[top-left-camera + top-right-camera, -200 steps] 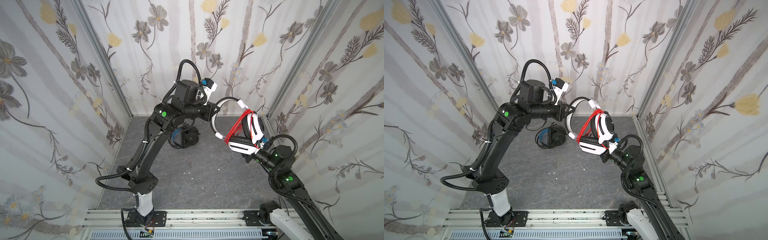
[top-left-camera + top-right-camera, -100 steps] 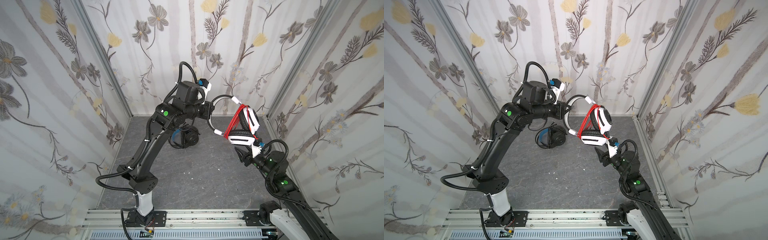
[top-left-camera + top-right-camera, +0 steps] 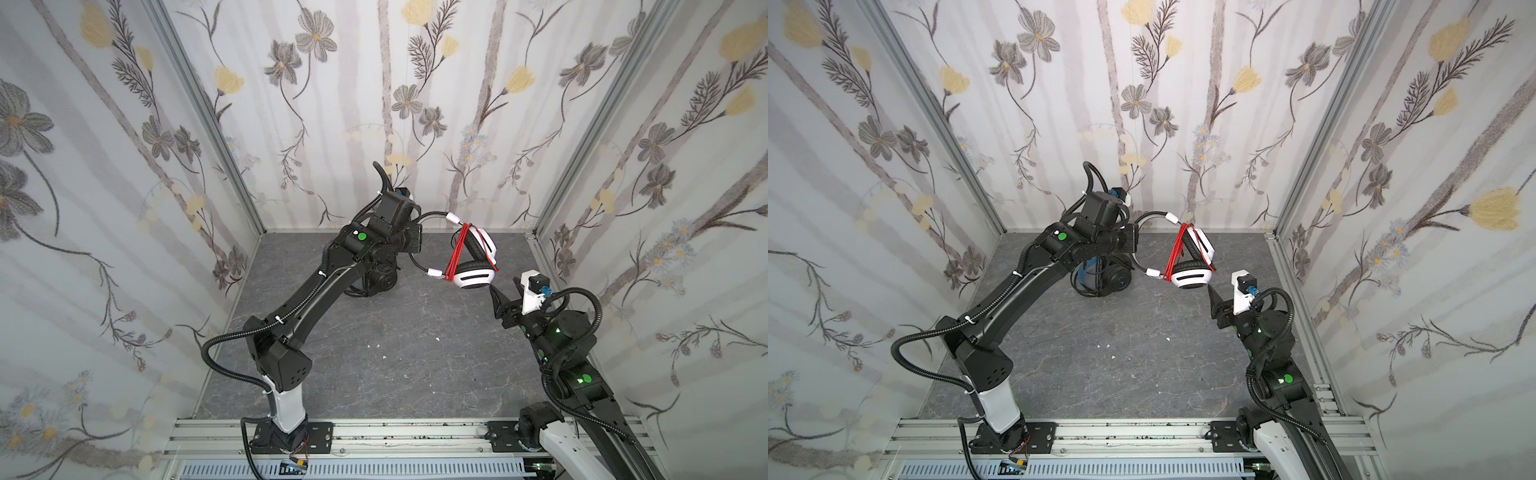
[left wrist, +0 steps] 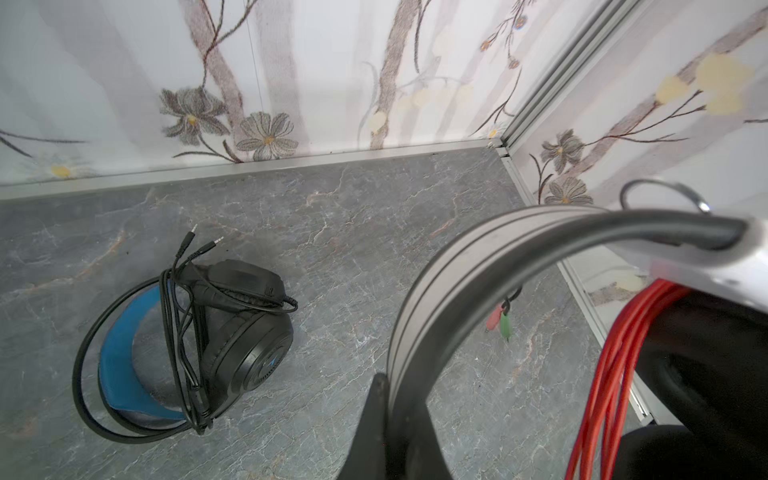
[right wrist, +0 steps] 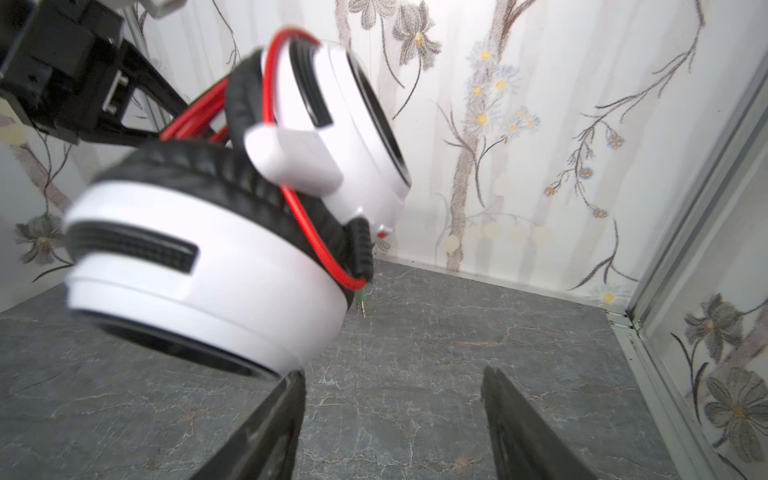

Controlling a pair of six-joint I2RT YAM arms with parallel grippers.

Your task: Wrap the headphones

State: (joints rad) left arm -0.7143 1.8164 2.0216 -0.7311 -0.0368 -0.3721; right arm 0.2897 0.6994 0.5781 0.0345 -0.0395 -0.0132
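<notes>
The white headphones [image 3: 473, 278] [image 3: 1190, 278] hang in the air at the back, black earpads together, with the red cable [image 3: 457, 253] [image 4: 615, 365] wound round them. My left gripper [image 3: 415, 241] [image 3: 1133, 245] [image 4: 388, 382] is shut on their headband [image 4: 457, 266]. My right gripper [image 3: 505, 289] [image 3: 1219, 293] [image 5: 390, 372] is open just below and to the right of the lower white earcup [image 5: 199, 257], with nothing between its fingers. The black headphones [image 3: 380, 278] [image 3: 1108, 278] [image 4: 232, 332], with a blue inner band and the black cable looped round them, lie on the floor under my left arm.
The grey stone-pattern floor [image 3: 374, 353] is boxed in by flowered walls at the back and on both sides. The cable's plugs [image 4: 500, 322] [image 5: 361, 299] dangle under the white pair. An aluminium rail [image 3: 374, 432] runs along the front edge.
My right gripper has opened and come off the white earcup, dropping back a little. My left arm has lowered the white headphones slightly.
</notes>
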